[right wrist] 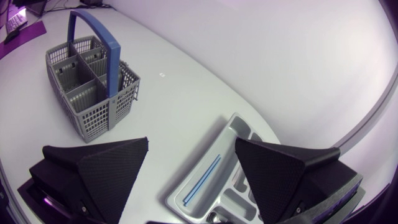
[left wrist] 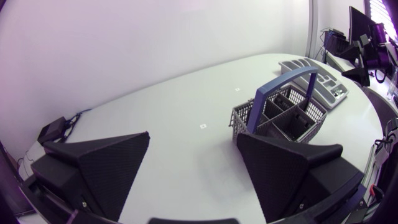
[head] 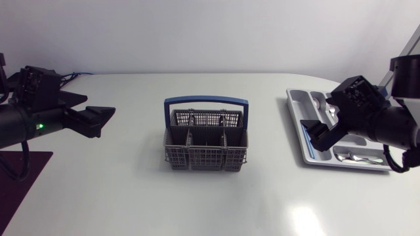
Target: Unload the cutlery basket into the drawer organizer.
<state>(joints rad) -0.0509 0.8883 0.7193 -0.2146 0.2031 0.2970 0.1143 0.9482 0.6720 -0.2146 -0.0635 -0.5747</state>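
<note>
Apparently the basket [head: 206,139] is standing empty, so the left gripper [left wrist: 193,137] at nine o'clock and the right gripper [right wrist: 192,141] over the three-o'clock organizer [head: 295,105] are hovering spread, holding nothing.

My right gripper [right wrist: 191,143] hangs with fingers spread wide above the grey drawer organizer [right wrist: 231,122], where a thin blue stick [right wrist: 203,179] lies in a long compartment. The blue-handled cutlery basket [right wrist: 93,99] stands upright beyond, apart from it.

Basket [head: 205,141] grey mesh, blue handle [head: 206,101]. Organizer [head: 294,123] light grey, blue stick [right wrist: 202,180] inside. Surface [head: 131,190] white. Left end effector [head: 104,122], right end effector [head: 314,136]: black.
</note>
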